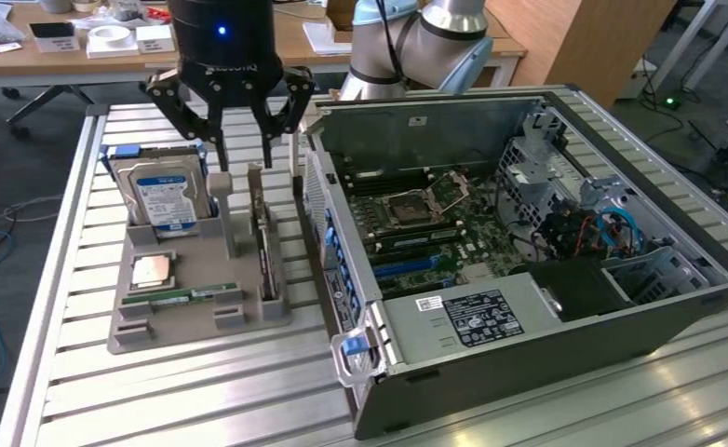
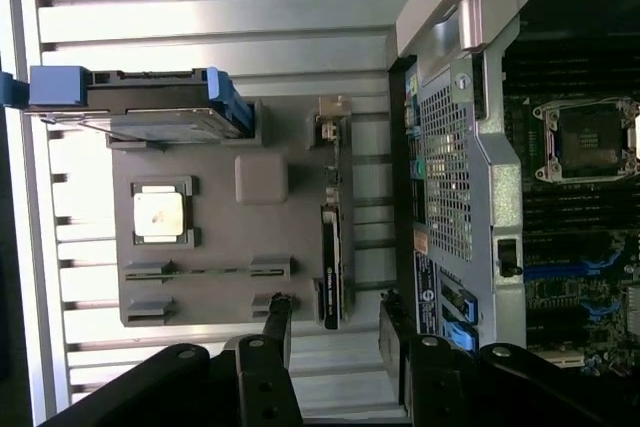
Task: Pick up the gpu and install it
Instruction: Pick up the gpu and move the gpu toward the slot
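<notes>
The end effector point(image 1: 242, 151) was held wide open, with nothing gripped between its fingers point(image 1: 214, 140). The gpu point(image 1: 262, 244) was seen just below it, stood on edge in a slot of the grey holder point(image 1: 171, 323) and in line with the gap between the fingers. A hard drive point(image 1: 166, 197) was stood upright in the holder to one side of the end effector. A processor point(image 1: 153, 270) was laid flat and a memory stick point(image 1: 196, 296) was stood on edge further out. On the opposite side, an open case point(image 1: 563, 346) was set on the tabletop point(image 1: 166, 400).
</notes>
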Tool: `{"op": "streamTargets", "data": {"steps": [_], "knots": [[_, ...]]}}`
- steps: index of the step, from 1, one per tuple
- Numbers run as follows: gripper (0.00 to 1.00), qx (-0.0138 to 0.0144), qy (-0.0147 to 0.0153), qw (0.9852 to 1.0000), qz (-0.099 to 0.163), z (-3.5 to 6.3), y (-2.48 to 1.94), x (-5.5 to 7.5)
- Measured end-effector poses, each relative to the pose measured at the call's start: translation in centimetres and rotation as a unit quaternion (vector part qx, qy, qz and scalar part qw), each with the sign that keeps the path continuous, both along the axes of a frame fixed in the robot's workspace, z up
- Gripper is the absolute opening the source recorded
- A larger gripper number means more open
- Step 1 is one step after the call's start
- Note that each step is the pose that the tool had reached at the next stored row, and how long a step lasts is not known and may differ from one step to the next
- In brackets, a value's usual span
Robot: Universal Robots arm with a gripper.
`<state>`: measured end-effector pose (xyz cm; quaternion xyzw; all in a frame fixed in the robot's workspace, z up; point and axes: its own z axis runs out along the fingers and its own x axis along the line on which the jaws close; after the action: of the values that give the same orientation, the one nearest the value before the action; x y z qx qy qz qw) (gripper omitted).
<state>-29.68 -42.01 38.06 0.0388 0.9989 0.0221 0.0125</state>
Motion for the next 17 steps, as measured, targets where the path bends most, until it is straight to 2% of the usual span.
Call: {"op": "streamTargets", "data": {"steps": [17], "knots": [[0.49, 0.0000, 0.0000, 1.0000, 0.000, -3.09, 0.00, 0.0]]}}
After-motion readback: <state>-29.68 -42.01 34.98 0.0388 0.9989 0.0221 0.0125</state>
